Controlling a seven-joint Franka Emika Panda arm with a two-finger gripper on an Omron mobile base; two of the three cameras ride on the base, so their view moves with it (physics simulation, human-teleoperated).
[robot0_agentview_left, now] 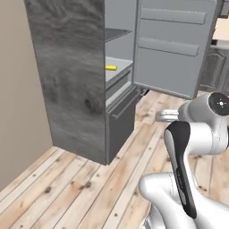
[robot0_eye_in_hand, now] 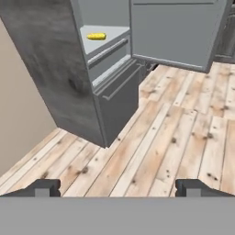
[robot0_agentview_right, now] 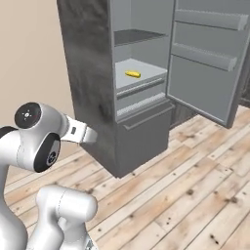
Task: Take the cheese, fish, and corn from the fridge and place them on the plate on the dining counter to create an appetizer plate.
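One food item, the corn [robot0_agentview_right: 132, 74], lies on a shelf inside the open fridge [robot0_agentview_left: 71, 76], well away from the robot.
The gripper [robot0_eye_in_hand: 117, 187] hangs empty over the wood floor [robot0_eye_in_hand: 174, 128] in front of the fridge, fingers spread wide. Reaching in, the arm could clip the open door [robot0_agentview_right: 210, 63] beside the shelf. The right base view shows the whole shelf; the left base view hides much of it behind the fridge wall.

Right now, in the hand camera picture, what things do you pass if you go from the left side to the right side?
Beige wall → the fridge's wood-grain side → the corn on its shelf → the open fridge door → dark cabinets at the right edge.
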